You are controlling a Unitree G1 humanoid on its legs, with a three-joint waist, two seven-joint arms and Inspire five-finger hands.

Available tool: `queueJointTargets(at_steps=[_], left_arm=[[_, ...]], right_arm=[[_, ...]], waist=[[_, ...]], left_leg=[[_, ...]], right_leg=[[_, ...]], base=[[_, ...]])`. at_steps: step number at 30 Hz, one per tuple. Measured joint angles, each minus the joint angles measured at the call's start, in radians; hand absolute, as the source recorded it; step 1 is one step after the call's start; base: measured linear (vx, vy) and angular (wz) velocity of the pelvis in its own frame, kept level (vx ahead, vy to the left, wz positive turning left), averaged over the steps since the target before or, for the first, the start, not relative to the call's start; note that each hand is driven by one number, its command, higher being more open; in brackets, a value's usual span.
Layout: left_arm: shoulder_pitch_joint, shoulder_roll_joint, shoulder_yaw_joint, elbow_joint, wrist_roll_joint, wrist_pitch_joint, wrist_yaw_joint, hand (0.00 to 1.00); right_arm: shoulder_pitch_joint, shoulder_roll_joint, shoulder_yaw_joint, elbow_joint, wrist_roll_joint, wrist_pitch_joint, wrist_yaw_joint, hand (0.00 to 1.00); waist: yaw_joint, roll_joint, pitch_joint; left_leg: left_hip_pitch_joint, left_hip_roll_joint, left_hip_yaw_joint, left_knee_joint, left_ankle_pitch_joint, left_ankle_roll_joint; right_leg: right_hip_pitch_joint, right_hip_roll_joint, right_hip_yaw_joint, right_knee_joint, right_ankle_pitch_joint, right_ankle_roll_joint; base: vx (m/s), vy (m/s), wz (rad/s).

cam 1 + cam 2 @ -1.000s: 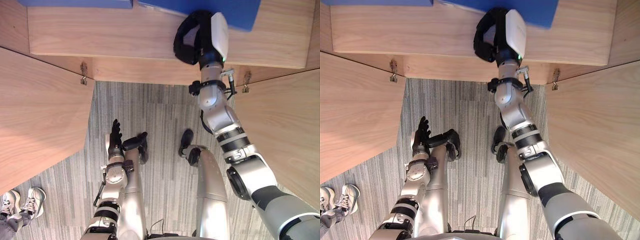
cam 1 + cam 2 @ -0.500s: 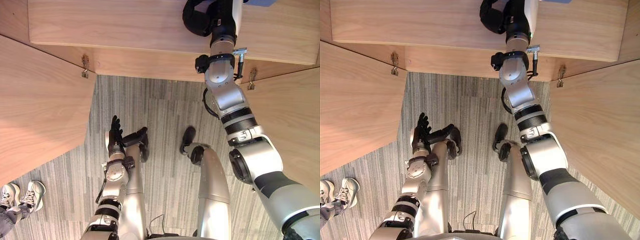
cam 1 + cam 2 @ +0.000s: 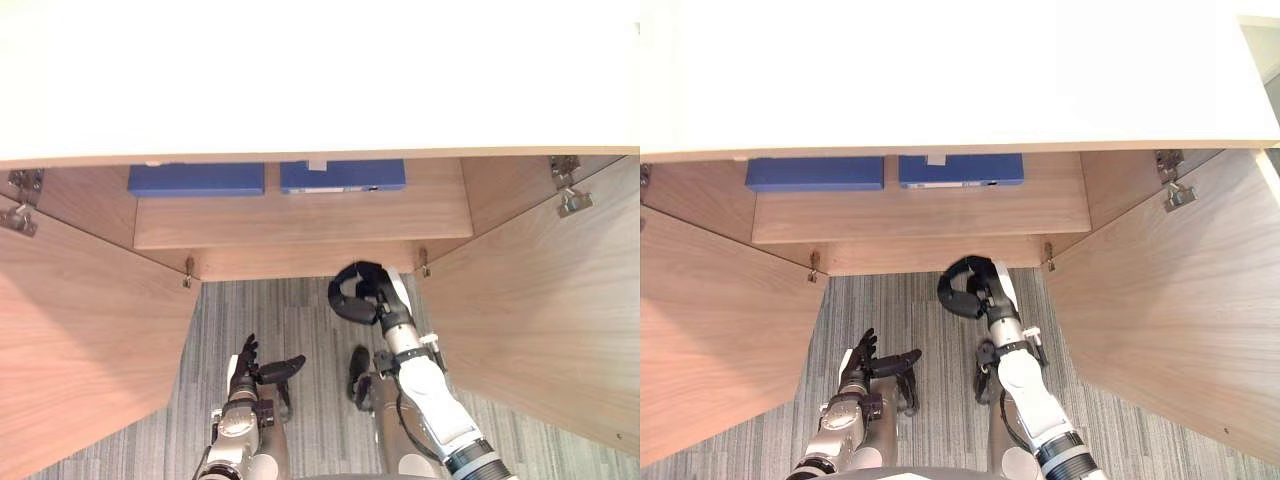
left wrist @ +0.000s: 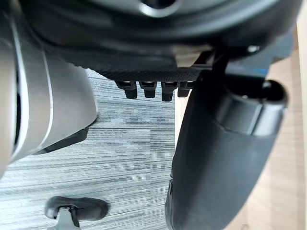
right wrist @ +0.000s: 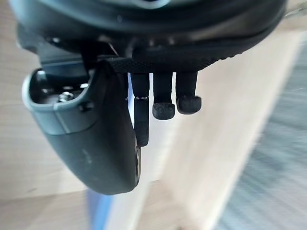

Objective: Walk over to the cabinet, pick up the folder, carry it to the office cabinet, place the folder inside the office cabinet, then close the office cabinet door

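Cabinet [image 3: 300, 218] open | 2 blue folders [image 3: 196, 179] [image 3: 343, 175] inside | grey carpet [image 3: 300, 325] | right hand [image 3: 358, 293] curled, empty | left hand [image 3: 243, 358] flat

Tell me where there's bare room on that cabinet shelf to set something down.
The shelf is bare along its front, before the left folder and the right folder. Another bare patch lies between the right folder and the cabinet's right wall. The back is crowded: the folders lie almost end to end.
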Motion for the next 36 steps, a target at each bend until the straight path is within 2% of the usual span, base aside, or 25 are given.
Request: queueJointTargets(at_steps=[2, 3, 6, 9, 15, 19, 21, 23, 26, 28, 30, 33, 36], left_arm=[[0.035, 0.007, 0.021, 0.043, 0.003, 0.019, -0.01, 1.0], [0.075, 0.011, 0.024, 0.043, 0.005, 0.014, -0.017, 1.0], [0.094, 0.025, 0.032, 0.058, 0.032, 0.009, -0.022, 1.0], [0.094, 0.039, 0.049, 0.065, 0.041, 0.012, -0.034, 1.0], [0.104, 0.042, 0.054, 0.097, 0.053, 0.019, -0.04, 1.0], [0.149, 0.044, 0.063, 0.094, 0.069, 0.018, -0.051, 1.0], [0.175, 0.044, 0.064, 0.094, 0.07, 0.018, -0.061, 1.0], [0.201, 0.043, 0.064, 0.094, 0.08, 0.018, -0.068, 1.0], [0.207, 0.045, 0.063, 0.094, 0.08, 0.015, -0.079, 1.0], [0.207, 0.046, 0.058, 0.094, 0.08, 0.012, -0.079, 1.0], [0.208, 0.046, 0.048, 0.094, 0.08, 0.001, -0.081, 1.0], [0.207, 0.053, 0.041, 0.094, 0.079, -0.005, -0.082, 1.0], [0.206, 0.064, 0.014, 0.094, 0.079, -0.008, -0.088, 1.0]], right_arm=[[0.015, 0.091, -0.154, 0.238, 0.002, 0.004, 0.014, 1.0], [0.055, 0.123, -0.254, 0.328, 0.018, 0.018, 0.01, 1.0], [0.11, 0.097, -0.374, 0.448, 0.091, 0.035, -0.004, 1.0], [0.147, 0.084, -0.479, 0.512, 0.158, 0.052, -0.014, 1.0], [0.191, 0.087, -0.582, 0.501, 0.261, 0.055, -0.013, 1.0], [0.192, 0.083, -0.715, 0.316, 0.325, 0.056, -0.033, 1.0], [0.184, 0.053, -0.763, 0.252, 0.345, 0.041, -0.051, 1.0], [0.141, -0.022, -0.821, 0.233, 0.373, 0.028, -0.069, 1.0], [0.059, -0.121, -0.856, 0.233, 0.399, 0.024, -0.081, 1.0], [-0.016, -0.191, -0.853, 0.237, 0.411, 0.021, -0.082, 1.0], [-0.086, -0.288, -0.82, 0.274, 0.413, 0.011, -0.08, 1.0], [-0.132, -0.342, -0.761, 0.311, 0.451, 0.007, -0.074, 1.0], [-0.132, -0.397, -0.661, 0.32, 0.453, 0.007, -0.04, 1.0]], waist=[[-0.016, -0.002, -0.009], [-0.023, 0.002, -0.049], [-0.05, 0.014, -0.099], [-0.068, 0.013, -0.114], [-0.095, 0.015, -0.14], [-0.113, 0.018, -0.141], [-0.123, 0.021, -0.143], [-0.138, 0.033, -0.146], [-0.144, 0.062, -0.142], [-0.145, 0.09, -0.132], [-0.145, 0.131, -0.124], [-0.151, 0.153, -0.114], [-0.157, 0.163, -0.109]], left_leg=[[0.188, -0.019, 0.047, -0.159, 0.043, -0.006], [0.275, -0.038, 0.08, -0.256, 0.068, -0.01], [0.341, -0.061, 0.14, -0.327, 0.078, -0.01], [0.399, -0.077, 0.183, -0.359, 0.078, -0.01], [0.463, -0.084, 0.274, -0.384, 0.067, -0.014], [0.477, -0.088, 0.356, -0.379, 0.046, -0.027], [0.487, -0.089, 0.383, -0.379, 0.042, -0.028], [0.493, -0.091, 0.403, -0.378, 0.038, -0.023], [0.494, -0.096, 0.422, -0.372, 0.031, -0.019], [0.494, -0.104, 0.428, -0.368, 0.022, -0.015], [0.49, -0.111, 0.427, -0.365, 0.012, -0.008], [0.483, -0.117, 0.424, -0.365, 0.006, -0.003], [0.474, -0.119, 0.421, -0.364, 0.002, -0.001]], right_leg=[[0.178, 0.021, 0.025, -0.174, 0.068, 0.015], [0.249, 0.026, 0.052, -0.265, 0.102, 0.022], [0.299, 0.029, 0.113, -0.373, 0.158, 0.04], [0.344, 0.031, 0.164, -0.435, 0.194, 0.047], [0.35, 0.049, 0.278, -0.46, 0.228, 0.047], [0.32, 0.064, 0.366, -0.465, 0.24, 0.051], [0.316, 0.07, 0.391, -0.465, 0.24, 0.048], [0.311, 0.073, 0.412, -0.466, 0.242, 0.047], [0.302, 0.077, 0.439, -0.466, 0.248, 0.049], [0.292, 0.079, 0.461, -0.466, 0.251, 0.054], [0.281, 0.078, 0.477, -0.466, 0.253, 0.057], [0.267, 0.076, 0.486, -0.466, 0.252, 0.059], [0.255, 0.07, 0.479, -0.466, 0.253, 0.057]], base=[[0.13, 0.027, -0.44], [0.15, 0.042, -0.5], [0.13, 0.079, -0.64], [0.04, 0.05, -0.53], [-0.06, 0.004, -0.56], [-0.12, -0.025, -0.68], [-0.08, -0.036, -0.47], [-0.05, -0.03, -0.3], [-0.03, -0.016, -0.27], [-0.02, -0.003, -0.35], [0.01, 0.004, -0.24], [0.02, -0.001, -0.17], [0.02, -0.007, -0.16]])
